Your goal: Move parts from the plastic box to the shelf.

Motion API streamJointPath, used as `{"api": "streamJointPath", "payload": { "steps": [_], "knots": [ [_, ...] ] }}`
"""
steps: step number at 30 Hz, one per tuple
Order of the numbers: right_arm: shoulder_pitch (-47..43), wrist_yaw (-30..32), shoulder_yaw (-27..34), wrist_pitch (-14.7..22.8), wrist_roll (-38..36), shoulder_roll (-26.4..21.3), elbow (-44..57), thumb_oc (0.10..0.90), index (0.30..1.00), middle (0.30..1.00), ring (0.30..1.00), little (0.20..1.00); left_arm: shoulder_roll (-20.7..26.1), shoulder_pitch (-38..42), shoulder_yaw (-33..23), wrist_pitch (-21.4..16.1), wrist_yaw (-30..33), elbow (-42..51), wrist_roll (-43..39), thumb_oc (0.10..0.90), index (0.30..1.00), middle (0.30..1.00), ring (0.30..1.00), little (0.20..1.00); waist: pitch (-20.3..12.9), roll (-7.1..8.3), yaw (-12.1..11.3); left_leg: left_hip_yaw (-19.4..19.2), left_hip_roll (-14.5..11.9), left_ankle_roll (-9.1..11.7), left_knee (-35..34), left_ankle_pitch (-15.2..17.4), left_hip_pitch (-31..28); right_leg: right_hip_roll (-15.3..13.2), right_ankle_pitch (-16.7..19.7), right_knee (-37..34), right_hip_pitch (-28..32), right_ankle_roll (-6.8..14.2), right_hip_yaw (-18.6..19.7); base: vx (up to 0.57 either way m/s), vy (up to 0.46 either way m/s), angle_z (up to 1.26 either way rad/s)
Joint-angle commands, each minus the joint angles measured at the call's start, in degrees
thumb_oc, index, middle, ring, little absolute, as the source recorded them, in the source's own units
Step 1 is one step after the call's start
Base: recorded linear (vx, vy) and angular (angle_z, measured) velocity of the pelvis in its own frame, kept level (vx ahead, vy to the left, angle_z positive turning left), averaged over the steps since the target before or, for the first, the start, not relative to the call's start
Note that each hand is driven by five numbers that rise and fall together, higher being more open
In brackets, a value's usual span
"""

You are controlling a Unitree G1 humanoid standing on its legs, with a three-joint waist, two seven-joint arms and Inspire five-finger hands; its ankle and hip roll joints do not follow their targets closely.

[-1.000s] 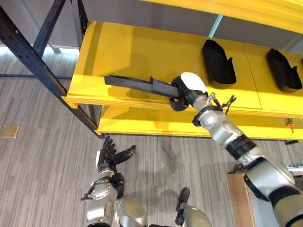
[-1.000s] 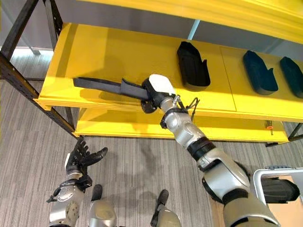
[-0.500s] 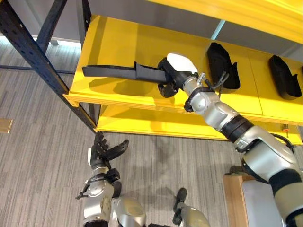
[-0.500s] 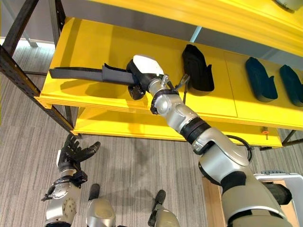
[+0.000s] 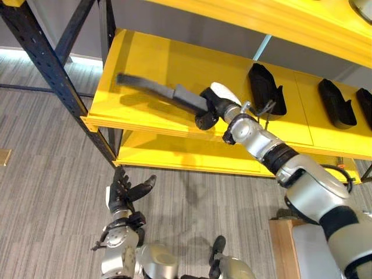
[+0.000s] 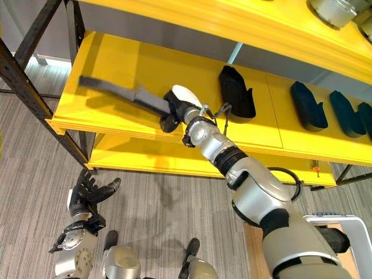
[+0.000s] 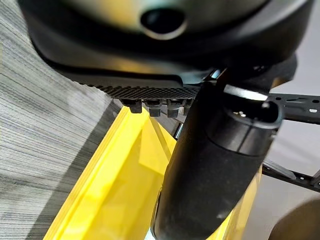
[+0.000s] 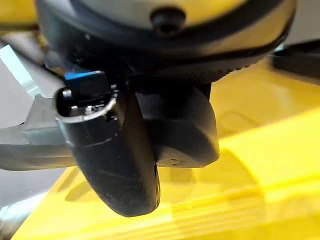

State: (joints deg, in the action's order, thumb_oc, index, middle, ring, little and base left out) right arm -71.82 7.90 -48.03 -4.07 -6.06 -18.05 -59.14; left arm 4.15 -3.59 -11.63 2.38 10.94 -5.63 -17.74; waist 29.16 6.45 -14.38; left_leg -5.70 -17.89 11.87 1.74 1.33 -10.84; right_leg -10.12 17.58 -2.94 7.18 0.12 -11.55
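Change: long black part has swung, far tip now further back over the yellow shelf | Right hand curled round its near end; long axis runs away to robot's left | Left hand spread, low, idle.

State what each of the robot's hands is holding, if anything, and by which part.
The right hand grips a long black part by its near end, over the yellow shelf. The left hand holds nothing.
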Motion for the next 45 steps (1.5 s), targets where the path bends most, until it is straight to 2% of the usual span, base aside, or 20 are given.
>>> {"api": "streamJointPath", "payload": {
  "steps": [1, 8, 17, 32, 45],
  "knots": [
    [-13.34, 4.57, 1.37, 2.64, -1.93, -2.33, -2.58, 0.4, 0.3, 0.3, 0.3, 0.3, -1.79, -1.72, 3.71, -5.44, -1.47, 9.5, -0.78, 0.9, 1.0, 1.0, 1.0, 1.0, -2.73, -3.14, -0.39, -3.8, 4.56, -5.63, -6.74, -2.97, -2.95, -4.63, -7.69, 1.93, 4.94, 4.79, 1.32, 0.0, 0.011, -0.04],
    [-14.9, 6.76, 5.21, 2.54, -1.79, -3.65, -5.65, 0.4, 0.3, 0.3, 0.3, 0.3, -1.26, -0.68, 5.48, -5.6, -1.75, 8.53, -0.71, 0.9, 1.0, 1.0, 1.0, 1.0, -0.95, -4.94, -1.45, -3.46, 4.75, -5.74, -6.74, -3.45, -1.12, -4.99, -7.87, 1.13, 4.87, 5.11, 0.1, -0.01, 0.008, 0.03],
    [-16.21, 11.27, 11.8, 3.17, -3.85, -2.18, -3.55, 0.4, 0.3, 0.3, 0.3, 0.3, -1.27, 2.48, 6.8, -5.84, -0.93, 7.52, -1.01, 0.9, 1.0, 1.0, 1.0, 1.0, 0.64, -6.81, -0.96, -2.96, 5.55, -5.97, -6.74, -4.15, 2.6, -5.96, -7.83, -0.14, 3.48, 5.31, -0.87, -0.03, 0.038, 0.04],
    [-17.23, 15.44, 19.13, 3.89, -7.03, 1.28, -4.72, 0.4, 0.3, 0.3, 0.3, 0.3, 0.3, 3.55, 8.41, -6.61, 0.86, 7.45, -1.82, 0.9, 1.0, 1.0, 1.0, 1.0, 0.64, -7.14, -1.77, -2.38, 7.16, -6.18, -6.74, -4.12, 6.35, -7.76, -7.22, -1.03, 0.97, 4.84, -0.99, 0.0, 0.044, 0.03],
    [-19.69, 18.97, 20.18, 3.86, -5.5, -1.43, -7.59, 0.4, 0.3, 0.3, 0.3, 0.3, 0.78, 3.91, 9.42, -7.16, 2.46, 8.34, -2.16, 0.9, 1.0, 1.0, 1.0, 1.0, 0.64, -7.88, -1.96, -2.29, 8.07, -6.32, -6.74, -3.83, 8.58, -9.13, -6.85, -0.86, -0.78, 4.84, -1.27, 0.0, 0.055, 0.06]
  ]
}}
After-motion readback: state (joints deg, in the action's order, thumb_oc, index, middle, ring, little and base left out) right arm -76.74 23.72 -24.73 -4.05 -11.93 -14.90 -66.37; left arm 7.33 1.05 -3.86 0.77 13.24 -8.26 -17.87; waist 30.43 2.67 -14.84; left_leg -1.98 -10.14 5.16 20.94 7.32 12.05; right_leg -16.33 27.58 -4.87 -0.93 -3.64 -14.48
